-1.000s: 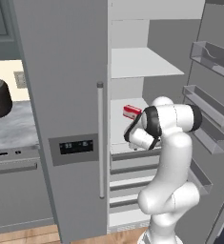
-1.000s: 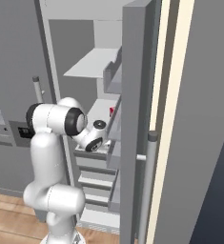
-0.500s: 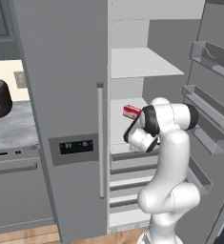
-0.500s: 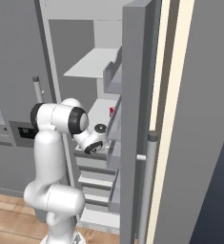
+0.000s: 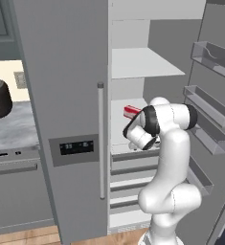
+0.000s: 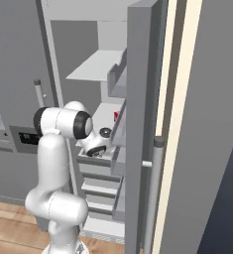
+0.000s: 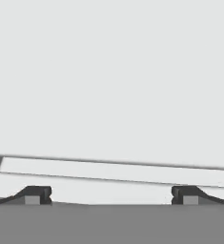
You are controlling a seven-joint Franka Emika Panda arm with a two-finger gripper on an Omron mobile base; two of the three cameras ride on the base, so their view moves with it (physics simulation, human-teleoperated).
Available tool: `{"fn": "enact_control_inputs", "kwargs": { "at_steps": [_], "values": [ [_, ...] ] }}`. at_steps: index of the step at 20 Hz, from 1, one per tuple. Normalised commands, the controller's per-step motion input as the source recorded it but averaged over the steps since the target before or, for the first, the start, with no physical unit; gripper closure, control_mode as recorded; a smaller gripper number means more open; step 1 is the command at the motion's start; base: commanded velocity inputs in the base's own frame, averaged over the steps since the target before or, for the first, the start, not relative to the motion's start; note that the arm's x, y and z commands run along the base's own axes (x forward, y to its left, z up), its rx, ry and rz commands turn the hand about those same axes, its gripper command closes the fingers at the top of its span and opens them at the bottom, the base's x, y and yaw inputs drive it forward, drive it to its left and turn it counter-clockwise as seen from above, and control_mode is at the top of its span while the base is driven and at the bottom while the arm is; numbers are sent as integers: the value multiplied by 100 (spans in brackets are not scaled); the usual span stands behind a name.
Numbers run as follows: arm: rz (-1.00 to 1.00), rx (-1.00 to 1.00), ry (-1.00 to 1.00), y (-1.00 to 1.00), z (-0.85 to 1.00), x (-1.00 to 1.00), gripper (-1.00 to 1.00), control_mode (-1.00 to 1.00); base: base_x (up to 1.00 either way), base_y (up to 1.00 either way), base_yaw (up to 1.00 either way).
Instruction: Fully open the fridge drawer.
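Two fingertips point(image 7: 32, 195) wide apart — pale fridge drawer point(image 7: 108, 172) close.

The white arm point(image 6: 56, 163) reached into the open fridge point(image 6: 88, 94), its hand low over the fridge drawer point(image 6: 95, 161), the topmost of the grey-fronted drawers. A small red item point(image 6: 116, 115) sat on the shelf above.

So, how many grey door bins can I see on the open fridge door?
3 in the left base view: a top door bin, a middle door bin and a low door bin beside the arm. More may be hidden lower down.
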Motion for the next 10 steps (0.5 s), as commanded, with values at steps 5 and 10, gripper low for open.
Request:
{"fn": "enact_control_inputs", "kwargs": {
  "at_steps": [5, 10],
  "values": [
    [0, 5, -4, 0, -1, 32, -100, -100, 0, 0, 0],
    [0, 2, 0, 0, -16, 41, -100, -100, 0, 0, 0]
  ]
}}
